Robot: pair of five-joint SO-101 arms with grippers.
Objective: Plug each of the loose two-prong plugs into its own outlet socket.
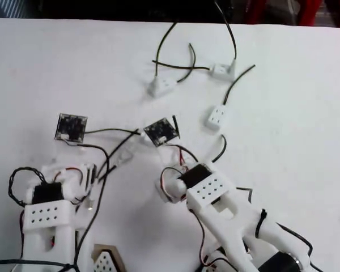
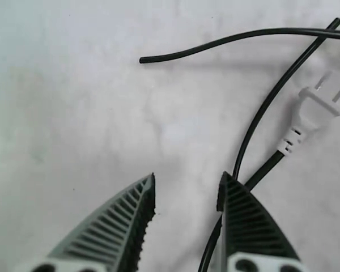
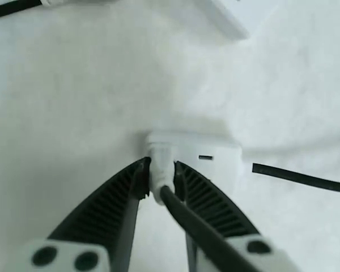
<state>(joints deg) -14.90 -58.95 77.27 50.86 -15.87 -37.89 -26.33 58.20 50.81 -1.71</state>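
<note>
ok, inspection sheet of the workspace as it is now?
Surface: white table.
Job's things: three outlet sockets on the far side; loose two-prong plug lying near left gripper; held plug against a socket block.
Wrist cameras: two black square boards.
Grippers: left gripper open above table; right gripper shut on held plug.
Cables: black cables loose, crossing.
Surroundings: dark beyond the far edge, unclear.

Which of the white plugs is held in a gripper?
The plug clamped in the right gripper, butted against a white socket. The other plug lies loose, prongs bare, beyond the open left gripper.
</note>
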